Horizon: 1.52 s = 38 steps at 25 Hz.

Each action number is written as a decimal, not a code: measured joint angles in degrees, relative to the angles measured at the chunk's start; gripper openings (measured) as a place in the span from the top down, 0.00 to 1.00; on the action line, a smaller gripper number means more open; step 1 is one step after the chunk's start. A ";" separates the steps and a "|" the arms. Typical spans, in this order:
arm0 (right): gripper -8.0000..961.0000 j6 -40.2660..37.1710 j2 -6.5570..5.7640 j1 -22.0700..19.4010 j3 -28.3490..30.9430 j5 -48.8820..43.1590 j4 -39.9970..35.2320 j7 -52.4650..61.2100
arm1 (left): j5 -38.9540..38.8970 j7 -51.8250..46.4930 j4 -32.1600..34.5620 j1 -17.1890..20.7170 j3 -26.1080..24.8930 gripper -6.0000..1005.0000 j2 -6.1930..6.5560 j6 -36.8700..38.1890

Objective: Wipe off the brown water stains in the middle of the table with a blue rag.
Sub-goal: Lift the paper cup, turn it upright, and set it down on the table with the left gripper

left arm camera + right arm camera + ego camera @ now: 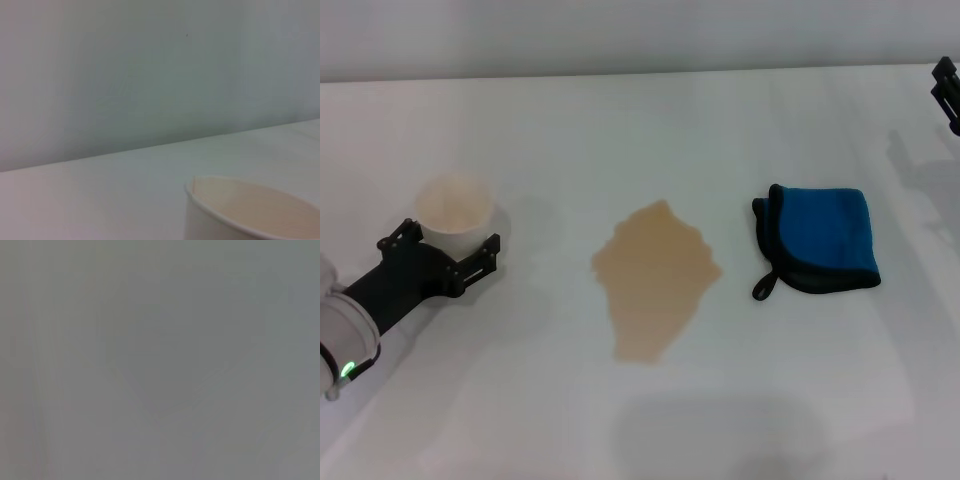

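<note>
The brown water stains (656, 280) form one tan patch with a jagged outline in the middle of the white table (800, 400). To its right lies the blue rag (818, 240), folded, with black edging and a small black loop toward the stain. Nothing touches the rag. My left gripper (450, 240) is at the left, against the near side of a cream paper cup (454, 205). The cup's rim (250, 200) fills the corner of the left wrist view. My right gripper (948, 95) shows only partly at the far right edge, well beyond the rag.
The paper cup stands upright to the left of the stain. A pale wall (150, 75) rises behind the table's far edge. The right wrist view shows only a blank grey surface.
</note>
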 joint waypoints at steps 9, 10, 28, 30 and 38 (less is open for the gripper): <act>0.23 0.01 0.00 0.23 -0.05 0.00 -0.55 0.00 | -0.03 -0.14 -0.03 2.10 -0.28 0.13 -0.07 -0.94; 0.23 0.01 0.00 0.23 -0.05 0.00 -0.55 0.00 | -0.03 -0.16 -0.03 2.32 -0.27 0.13 -0.07 -1.31; 0.23 0.01 0.00 1.02 -0.06 -0.01 -0.74 -0.04 | -2.72 -0.46 -0.79 5.52 -0.23 0.13 0.01 -3.86; 0.23 -0.05 0.00 0.88 -0.05 -0.01 -0.74 -0.04 | -2.67 -0.48 -0.83 5.54 -0.23 0.13 0.02 -4.15; 0.23 -0.99 -0.07 0.57 -0.05 -0.01 -0.74 -0.01 | -2.40 -0.70 -2.75 5.59 -0.14 0.12 0.11 -7.38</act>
